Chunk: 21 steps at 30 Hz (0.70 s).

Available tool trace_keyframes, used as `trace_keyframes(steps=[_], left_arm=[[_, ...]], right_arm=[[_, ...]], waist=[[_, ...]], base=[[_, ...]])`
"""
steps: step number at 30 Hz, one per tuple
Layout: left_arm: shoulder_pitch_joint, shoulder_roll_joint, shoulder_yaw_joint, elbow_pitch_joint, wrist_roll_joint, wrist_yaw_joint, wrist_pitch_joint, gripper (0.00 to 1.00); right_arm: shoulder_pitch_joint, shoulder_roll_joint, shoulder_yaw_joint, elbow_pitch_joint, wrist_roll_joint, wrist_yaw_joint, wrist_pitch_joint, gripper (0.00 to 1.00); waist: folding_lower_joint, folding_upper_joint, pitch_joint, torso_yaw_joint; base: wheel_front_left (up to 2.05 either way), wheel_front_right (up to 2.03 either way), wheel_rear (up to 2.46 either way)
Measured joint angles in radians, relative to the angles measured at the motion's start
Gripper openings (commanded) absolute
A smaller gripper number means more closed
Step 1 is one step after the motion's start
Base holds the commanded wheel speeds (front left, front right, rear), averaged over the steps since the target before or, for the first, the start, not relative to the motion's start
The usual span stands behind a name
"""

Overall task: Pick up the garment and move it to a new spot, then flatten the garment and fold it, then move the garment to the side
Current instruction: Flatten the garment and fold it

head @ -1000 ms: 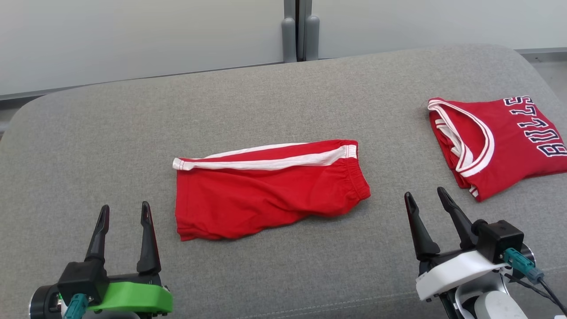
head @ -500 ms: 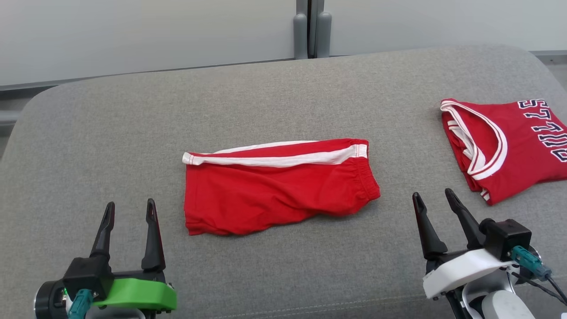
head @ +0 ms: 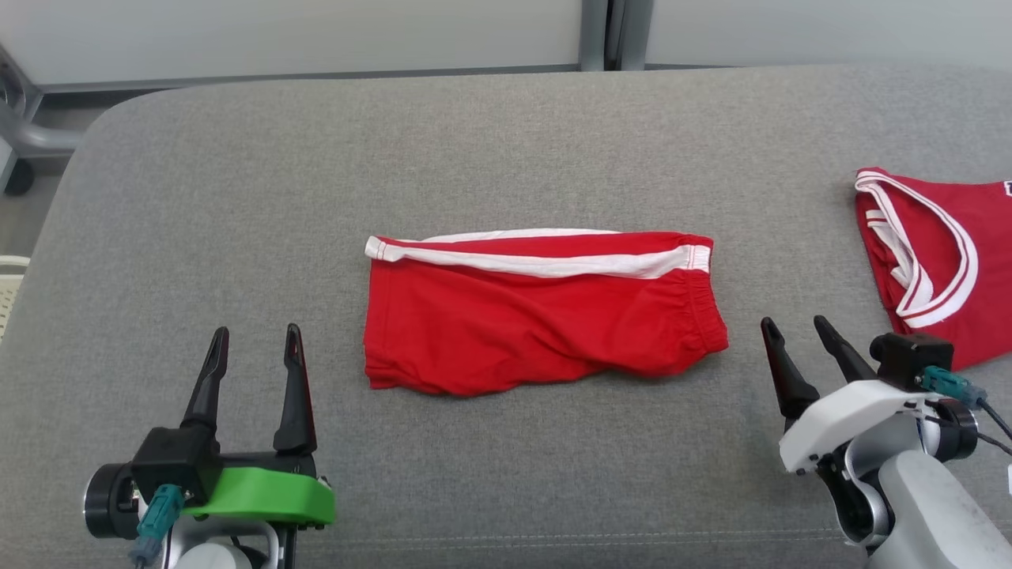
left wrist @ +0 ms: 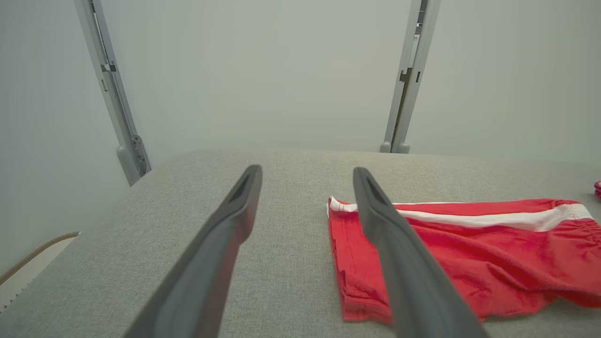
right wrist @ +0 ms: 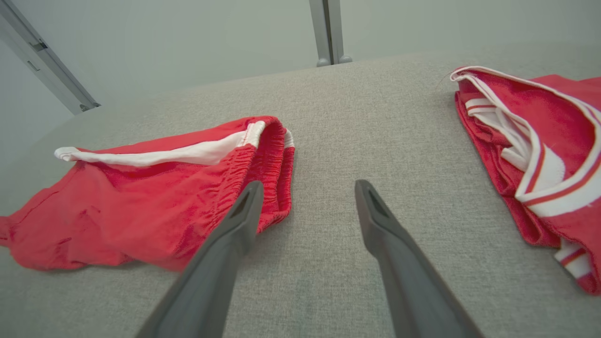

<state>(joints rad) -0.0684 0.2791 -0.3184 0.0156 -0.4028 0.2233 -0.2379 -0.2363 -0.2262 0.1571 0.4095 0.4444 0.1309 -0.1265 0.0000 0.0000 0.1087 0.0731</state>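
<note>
The garment, a pair of red shorts (head: 538, 316) with a white side stripe, lies folded flat in the middle of the grey padded surface (head: 316, 174). My left gripper (head: 257, 332) stands open and empty near the front, just left of the shorts' hem end. In the left wrist view the shorts (left wrist: 493, 263) lie behind and right of the open left gripper (left wrist: 306, 170). Open and empty too, my right gripper (head: 792, 322) hovers just right of the waistband. In the right wrist view that open gripper (right wrist: 308, 184) points past the waistband of the shorts (right wrist: 141, 206).
A folded red jersey (head: 949, 261) with white trim lies at the right edge of the surface, close beside my right gripper; in the right wrist view the jersey (right wrist: 540, 141) lies to the right. Pale wall panels stand behind the surface. Bare grey surface surrounds the shorts.
The head camera has turned and tipped down, so the whole picture has slid right and the jersey is partly cut off. Shorts lie as before; both grippers stay open.
</note>
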Motion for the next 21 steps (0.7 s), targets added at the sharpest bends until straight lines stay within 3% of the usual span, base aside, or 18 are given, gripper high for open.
trace_keyframes(steps=[11,21], left_arm=[[-0.071,-0.042,-0.012,0.028,0.0,-0.027,-0.017,1.0],[-0.087,-0.07,-0.006,0.058,0.009,-0.047,-0.02,1.0]], right_arm=[[-0.179,-0.056,0.116,0.216,0.121,0.0,-0.001,1.0],[-0.242,-0.081,0.221,0.281,0.224,0.0,-0.003,1.0]], waist=[[0.0,0.0,0.093,0.078],[0.0,0.0,0.147,0.133]], base=[[0.0,0.0,0.0],[0.0,0.0,0.0]])
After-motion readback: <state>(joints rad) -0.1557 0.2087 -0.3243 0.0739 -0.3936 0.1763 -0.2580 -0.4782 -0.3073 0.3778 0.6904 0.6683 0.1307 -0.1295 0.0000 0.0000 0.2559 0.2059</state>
